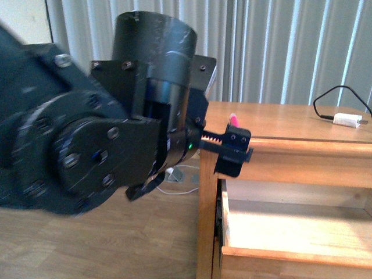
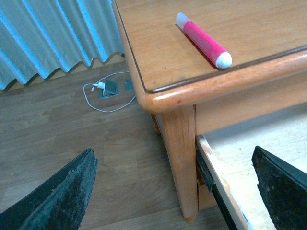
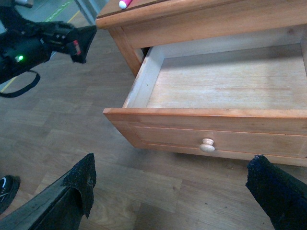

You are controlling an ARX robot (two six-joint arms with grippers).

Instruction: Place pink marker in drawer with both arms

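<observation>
The pink marker point(image 2: 204, 40) lies on the cabinet top point(image 2: 158, 48) near its front corner, white tip toward the edge; its end also shows as a pink marker point(image 1: 234, 120) behind the gripper, and just its tip as the pink marker point(image 3: 125, 4). The drawer point(image 3: 192, 136) is pulled out and empty, with its round knob point(image 3: 207, 144) facing me. My left gripper point(image 1: 232, 150) hangs open at the cabinet's corner, below and short of the marker; between its fingers point(image 2: 62, 196) shows the cabinet leg. My right gripper point(image 3: 172, 191) is open over the floor in front of the drawer.
A white charger plug point(image 1: 347, 120) with a black cable lies at the far right of the cabinet top. A white cable point(image 2: 98, 96) and a floor socket sit on the wooden floor by the curtain. A shoe point(image 3: 5, 189) shows at the floor's edge.
</observation>
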